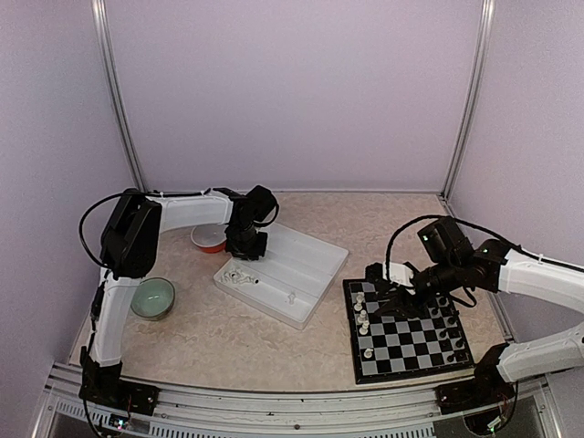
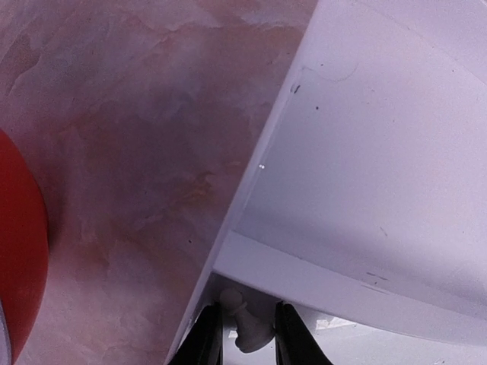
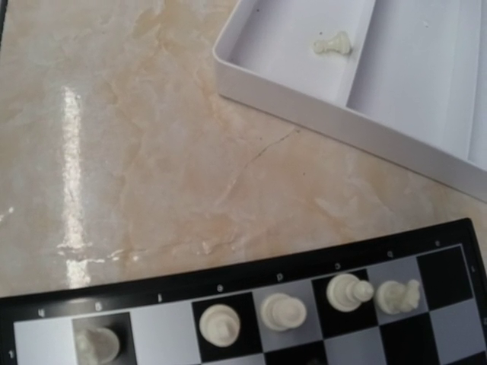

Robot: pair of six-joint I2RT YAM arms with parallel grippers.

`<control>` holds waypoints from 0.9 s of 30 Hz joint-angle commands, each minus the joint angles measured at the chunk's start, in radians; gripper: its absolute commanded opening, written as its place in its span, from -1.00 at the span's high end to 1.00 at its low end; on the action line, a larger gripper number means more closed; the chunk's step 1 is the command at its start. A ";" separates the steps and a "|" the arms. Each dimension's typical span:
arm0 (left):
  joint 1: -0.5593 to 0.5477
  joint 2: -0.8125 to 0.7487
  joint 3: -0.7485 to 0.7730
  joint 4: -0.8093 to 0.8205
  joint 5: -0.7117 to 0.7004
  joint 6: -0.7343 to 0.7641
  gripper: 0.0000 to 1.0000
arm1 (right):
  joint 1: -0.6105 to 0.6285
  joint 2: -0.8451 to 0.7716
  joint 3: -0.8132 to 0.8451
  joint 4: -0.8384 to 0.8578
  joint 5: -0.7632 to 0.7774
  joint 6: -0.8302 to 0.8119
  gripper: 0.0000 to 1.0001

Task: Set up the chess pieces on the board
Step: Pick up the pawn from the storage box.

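Left end effector (image 2: 246, 319) straddles a white pawn (image 2: 248, 333) in the tray (image 2: 365, 152) corner; can't tell if clamped; grip low, lift straight clear of the wall; board (image 1: 406, 333) far right; right end effector (image 1: 391, 294) state unclear.

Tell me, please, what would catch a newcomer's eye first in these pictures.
The checkered board at the right front draws the eye, with white pieces lined along its left edge near the right gripper. At centre lies a white tray, where the left gripper brackets a lone white piece.
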 commanded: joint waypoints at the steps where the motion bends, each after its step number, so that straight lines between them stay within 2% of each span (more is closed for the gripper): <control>1: 0.008 -0.002 -0.031 -0.079 -0.013 -0.017 0.51 | -0.011 -0.024 -0.016 0.010 -0.004 -0.006 0.28; 8: 0.010 -0.014 -0.078 -0.090 -0.007 -0.020 0.61 | -0.010 -0.019 -0.017 0.017 -0.004 -0.008 0.27; 16: 0.004 -0.050 -0.081 -0.034 0.026 0.073 0.86 | -0.010 -0.005 0.030 0.013 0.036 0.012 0.30; 22: -0.022 -0.163 -0.098 0.057 0.020 0.186 0.93 | -0.013 0.044 0.189 -0.042 0.083 0.036 0.33; 27: -0.078 -0.310 -0.198 0.212 0.088 0.284 0.94 | -0.024 0.145 0.348 -0.041 0.075 0.129 0.33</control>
